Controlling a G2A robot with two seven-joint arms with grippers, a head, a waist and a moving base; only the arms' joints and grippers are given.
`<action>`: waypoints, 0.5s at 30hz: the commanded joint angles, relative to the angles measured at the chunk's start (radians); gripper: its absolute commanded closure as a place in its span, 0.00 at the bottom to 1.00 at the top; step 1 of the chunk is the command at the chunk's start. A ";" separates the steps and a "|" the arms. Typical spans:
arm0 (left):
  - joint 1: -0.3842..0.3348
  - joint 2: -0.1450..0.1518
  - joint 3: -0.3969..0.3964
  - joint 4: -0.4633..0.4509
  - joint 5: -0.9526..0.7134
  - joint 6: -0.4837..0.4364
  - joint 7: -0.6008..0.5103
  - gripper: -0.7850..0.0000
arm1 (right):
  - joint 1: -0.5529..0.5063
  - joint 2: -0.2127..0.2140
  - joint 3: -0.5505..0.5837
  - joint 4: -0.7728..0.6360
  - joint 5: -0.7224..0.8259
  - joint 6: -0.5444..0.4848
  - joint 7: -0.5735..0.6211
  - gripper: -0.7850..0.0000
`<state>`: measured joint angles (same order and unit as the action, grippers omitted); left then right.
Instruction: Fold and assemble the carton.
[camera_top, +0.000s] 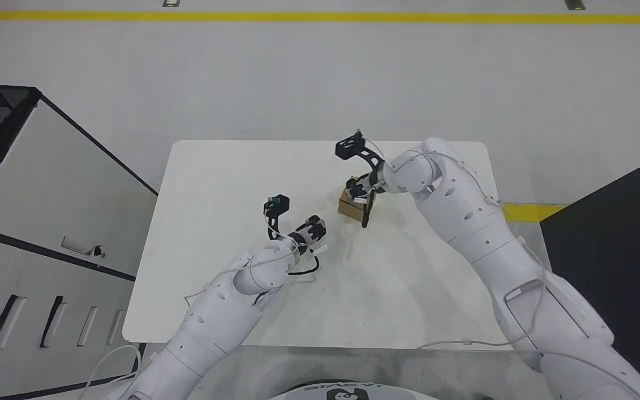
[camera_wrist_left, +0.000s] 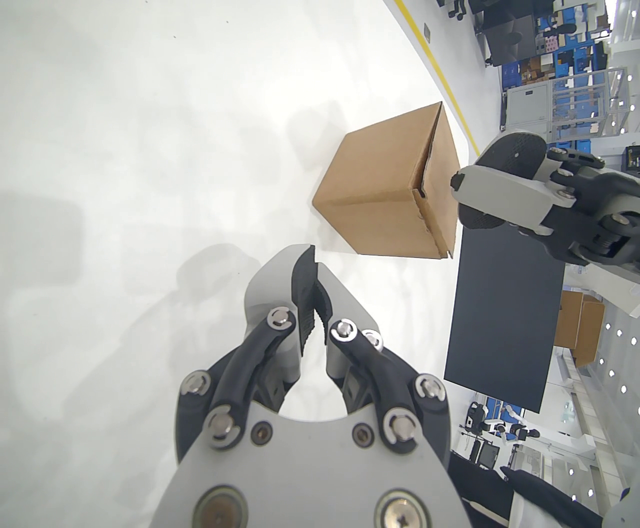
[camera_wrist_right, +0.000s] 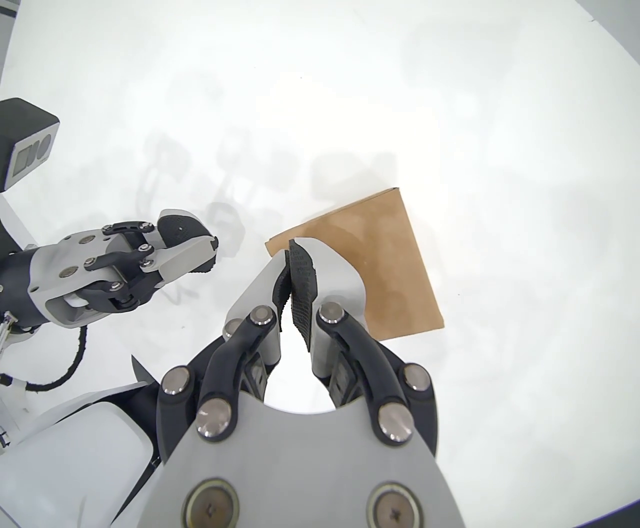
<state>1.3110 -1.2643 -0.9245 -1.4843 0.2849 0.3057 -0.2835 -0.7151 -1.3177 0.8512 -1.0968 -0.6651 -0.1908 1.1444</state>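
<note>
White table (camera_top: 430, 290), top view: the brown carton (camera_top: 350, 203) stands near its centre, folded shut, contents unseen. My left gripper (camera_wrist_left: 311, 270), fingers pressed together on nothing, sits at its 8 o'clock; my right gripper (camera_wrist_right: 296, 260), likewise pinched empty, is right above it.

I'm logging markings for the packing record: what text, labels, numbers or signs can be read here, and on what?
None can be read.
The carton shows plain brown faces, with no print or label.
Anything on the shelves in the room behind is too small to read.
</note>
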 joint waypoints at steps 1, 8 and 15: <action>0.000 0.000 0.000 0.000 0.000 0.000 0.000 1.00 | -0.004 0.001 0.002 0.001 0.002 -0.002 -0.003 1.00; 0.000 0.000 0.000 0.000 0.000 0.000 0.000 1.00 | -0.007 -0.004 -0.018 0.028 0.009 -0.008 0.003 1.00; 0.000 0.000 0.000 0.000 0.000 0.000 0.000 1.00 | 0.004 -0.011 -0.034 0.053 0.014 -0.009 0.002 1.00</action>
<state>1.3110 -1.2643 -0.9245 -1.4843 0.2849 0.3057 -0.2835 -0.7126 -1.3284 0.8183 -1.0455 -0.6515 -0.1999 1.1471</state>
